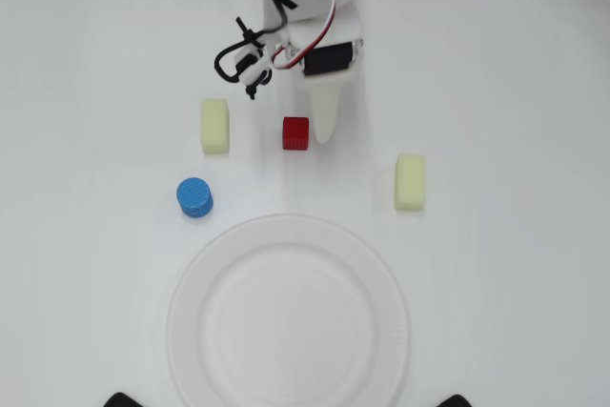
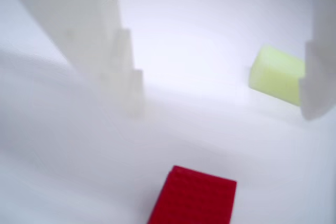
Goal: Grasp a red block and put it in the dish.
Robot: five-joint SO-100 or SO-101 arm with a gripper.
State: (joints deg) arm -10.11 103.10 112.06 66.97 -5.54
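My gripper (image 2: 215, 108) hangs wide open just behind the red block (image 1: 295, 132); I should straddle the block squarely before closing.

bare white tabletop (image 1: 515, 73); robot test bench, seemingly

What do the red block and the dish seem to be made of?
The red block looks like hard plastic, possibly 3D-printed: the wrist view shows a fine ridged texture and a matte face. The dish seems to be a thin disposable plate, foam or plastic, white, with a slightly glossy ribbed rim; which of the two is unclear.
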